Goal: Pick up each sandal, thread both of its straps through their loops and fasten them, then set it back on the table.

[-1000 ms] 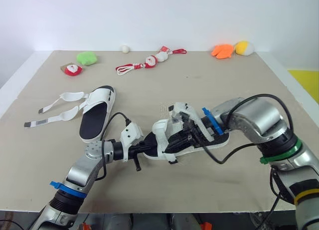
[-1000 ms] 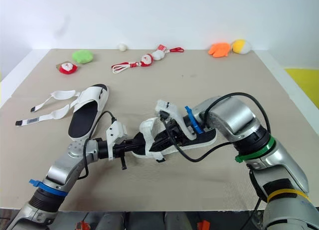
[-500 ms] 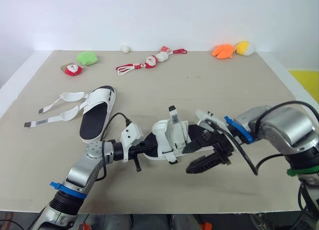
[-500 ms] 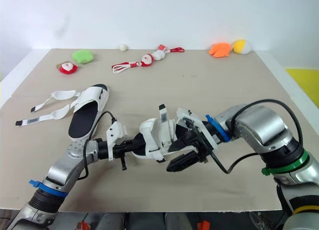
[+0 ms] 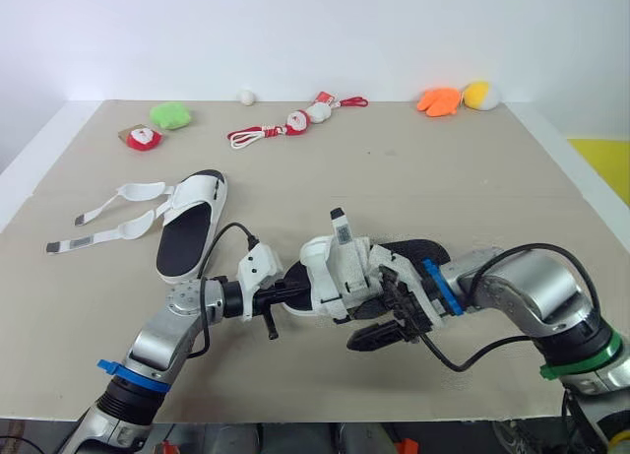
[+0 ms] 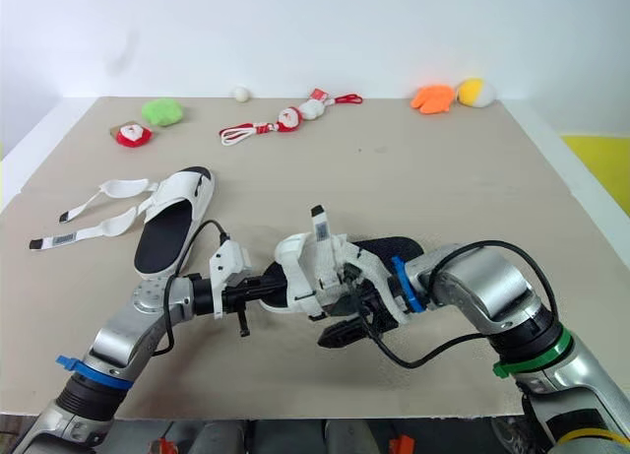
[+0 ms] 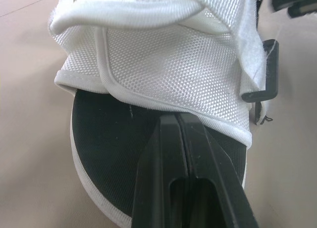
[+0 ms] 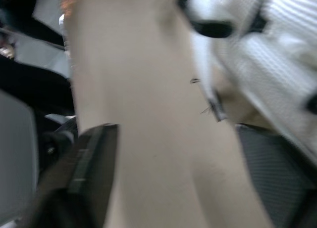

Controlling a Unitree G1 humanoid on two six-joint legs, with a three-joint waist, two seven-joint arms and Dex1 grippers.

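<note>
One white mesh sandal with a black sole lies mid-table, with one strap end sticking upward. My left gripper is shut on the sandal's front sole edge; in the left wrist view its fingers press together on the black insole under the mesh upper. My right gripper is open just beside the sandal's near side, and its fingers stand wide apart. A second sandal lies to the left with both straps loose on the table.
Small plush toys line the table's far edge: green, red and white, a Santa with a red cord, orange and yellow. The near table edge runs just below both arms.
My right gripper let go of the sandal's straps, swung out to the right, then came back to the sandal's near side. One strap now stands up. The left gripper kept its hold.
</note>
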